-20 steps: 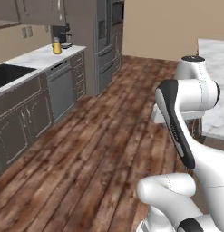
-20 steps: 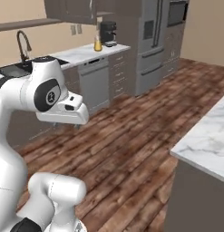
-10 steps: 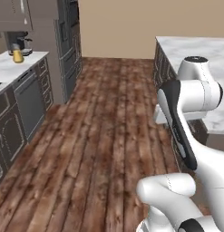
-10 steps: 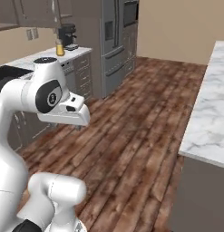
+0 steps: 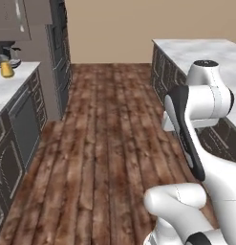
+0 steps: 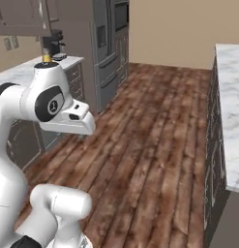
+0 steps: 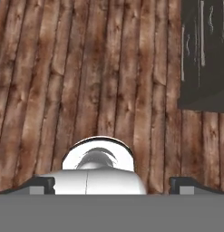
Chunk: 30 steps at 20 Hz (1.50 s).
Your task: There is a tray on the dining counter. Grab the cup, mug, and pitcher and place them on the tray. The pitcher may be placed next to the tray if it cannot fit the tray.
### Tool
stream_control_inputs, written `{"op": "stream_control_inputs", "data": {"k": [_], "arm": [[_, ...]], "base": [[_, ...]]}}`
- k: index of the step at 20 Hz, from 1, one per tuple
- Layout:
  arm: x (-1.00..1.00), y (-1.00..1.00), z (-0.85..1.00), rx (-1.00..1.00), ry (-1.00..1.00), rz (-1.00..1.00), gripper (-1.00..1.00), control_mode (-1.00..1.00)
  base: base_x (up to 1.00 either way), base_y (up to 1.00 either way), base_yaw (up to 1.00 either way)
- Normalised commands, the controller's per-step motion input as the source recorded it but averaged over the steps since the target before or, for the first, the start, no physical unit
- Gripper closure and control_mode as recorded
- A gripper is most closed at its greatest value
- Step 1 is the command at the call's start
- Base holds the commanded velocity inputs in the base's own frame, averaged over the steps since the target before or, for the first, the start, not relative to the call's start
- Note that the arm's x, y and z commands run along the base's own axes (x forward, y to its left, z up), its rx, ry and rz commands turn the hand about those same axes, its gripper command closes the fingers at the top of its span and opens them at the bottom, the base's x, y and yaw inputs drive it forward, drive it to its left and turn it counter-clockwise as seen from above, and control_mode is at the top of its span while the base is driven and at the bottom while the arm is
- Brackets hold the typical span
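A broad lane of dark wooden floor (image 5: 107, 143) runs down the middle of the kitchen toward a plain tan wall, open from side to side with nothing standing on it. On the right, the dining counter (image 5: 196, 50) shows its white, grey-veined top, and its near edge runs along the lane above dark panelled sides; in the right base view the same marble edge (image 6: 230, 111) drops to a grey end at the bottom corner. On the left a second marble worktop (image 5: 9, 83) sits over dark cabinets, with a small yellow vessel (image 5: 6, 70) beside a dark coffee machine (image 5: 7, 50) at its far end; I can't tell whether that is the pitcher. Beyond stands a tall steel refrigerator (image 6: 104, 46).

The arm is folded up over the base. In the hand view the gripper (image 7: 112, 183) looks straight down at the boards, its two dark tips set wide apart with nothing between them but the robot's own body. A dark cabinet corner (image 7: 204, 54) sits at the upper right.
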Motion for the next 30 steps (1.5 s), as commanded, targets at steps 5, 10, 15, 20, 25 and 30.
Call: {"op": "stream_control_inputs", "data": {"k": [5, 10, 15, 20, 25, 30], "arm": [[0.0, 0.0, 0.0, 0.0, 0.0, 0.0, -1.0, 1.0], [0.0, 0.0, 0.0, 0.0, 0.0, 0.0, -1.0, 1.0], [0.0, 0.0, 0.0, 0.0, 0.0, 0.0, -1.0, 1.0], [0.0, 0.0, 0.0, 0.0, 0.0, 0.0, -1.0, 1.0], [0.0, 0.0, 0.0, 0.0, 0.0, 0.0, -1.0, 1.0], [0.0, 0.0, 0.0, 0.0, 0.0, 0.0, -1.0, 1.0]], "base": [[1.0, 0.36, -0.17], [0.98, 0.27, -0.12], [1.0, 0.24, -0.12], [1.0, 0.19, -0.11], [1.0, 0.13, -0.08], [1.0, 0.12, -0.03]]}}
